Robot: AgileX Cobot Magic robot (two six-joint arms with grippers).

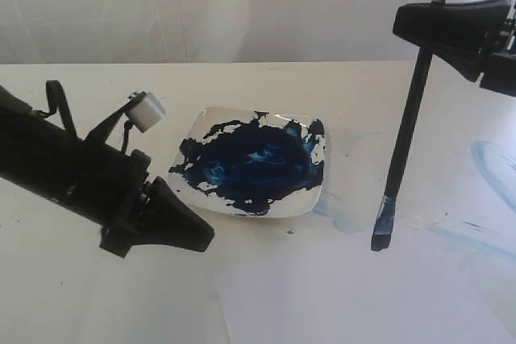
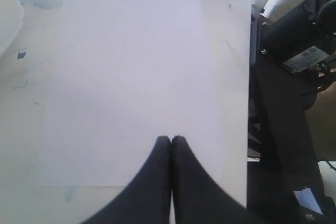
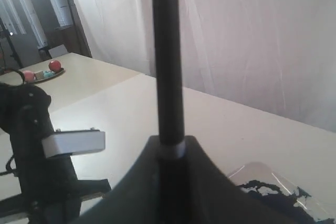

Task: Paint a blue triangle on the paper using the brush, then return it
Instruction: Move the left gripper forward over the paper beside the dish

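Currently the right fingers clamp the brush by its handle, bristles down, high above the table beside the plate. Left fingers are pressed together, empty, over blank paper. I judge the brush light, stiff-handled, soft-tipped and wet: hold bare handle only.

A robot testing lab: white curtains screen the whole back of the frame, a black robot arm reaches in from the left over a plain cream worktable, and the right wrist view shows a second table beyond.
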